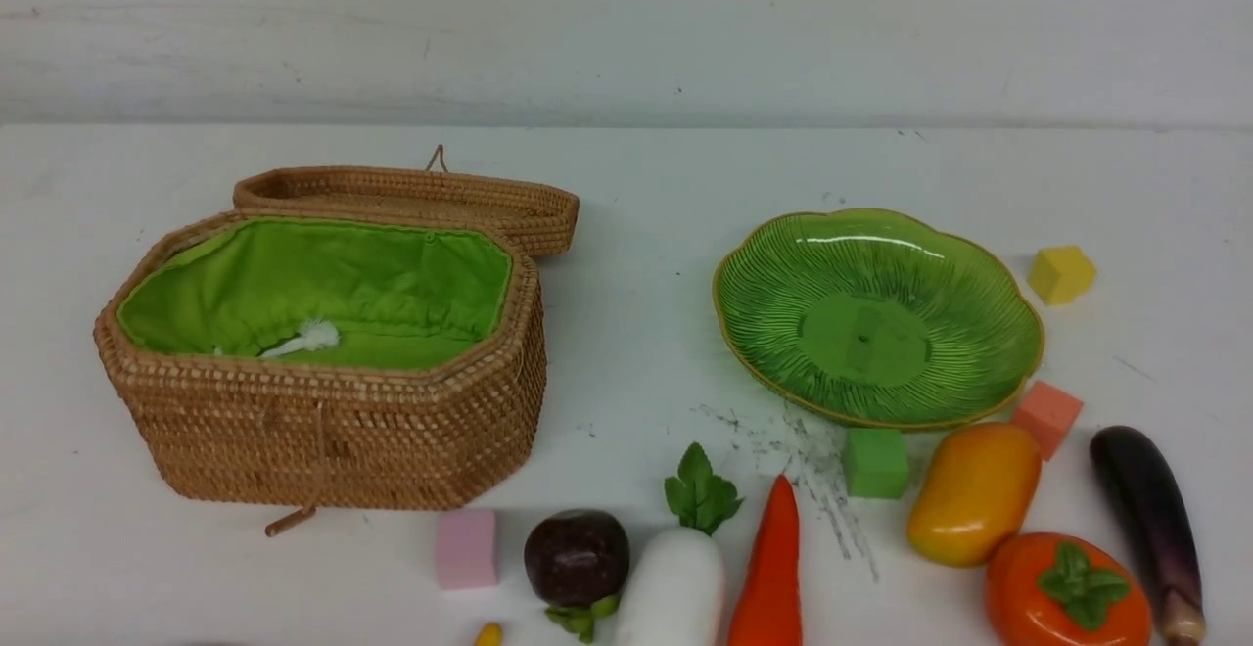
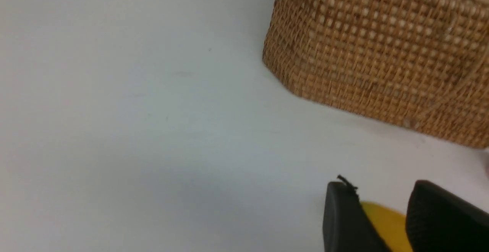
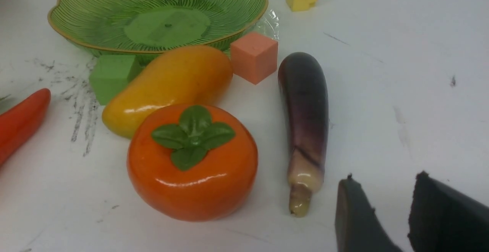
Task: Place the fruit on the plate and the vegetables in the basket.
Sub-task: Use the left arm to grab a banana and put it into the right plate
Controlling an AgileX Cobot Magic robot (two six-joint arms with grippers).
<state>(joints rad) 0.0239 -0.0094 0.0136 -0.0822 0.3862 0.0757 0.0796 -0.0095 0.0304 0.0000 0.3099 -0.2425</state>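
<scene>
Front view first: found the basket (image 1: 323, 431) well to the left of the plate (image 1: 874, 235), lid (image 1: 411, 198) thrown back behind it, and inside only the green lining (image 1: 323, 284) with a white tuft (image 1: 305, 338) of cord lying on it. Saw the plate carrying no fruit; found every piece on the table along the plate's near side. Placed the mango (image 1: 972, 494) just beside the plate's near right rim, the persimmon (image 1: 1067, 592) touching or nearly touching the mango on the side away from the plate, and the eggplant (image 1: 1147, 519) to the right of both. Traced the pepper (image 1: 771, 568), radish (image 1: 675, 582), mangosteen (image 1: 576, 556) and banana (image 1: 487, 634) in a row running leftward from the plate's near edge, the banana farthest from the plate and cut off by the frame. Left wrist view: caught the left gripper (image 2: 382, 194) with jaws spread and the banana's yellow showing in the gap; could not tell whether either finger touched it. Right wrist view: found the right gripper (image 3: 386, 183) with jaws standing apart over bare table, gripping nothing, the eggplant's pale stem end just beside one finger and apart from it.
</scene>
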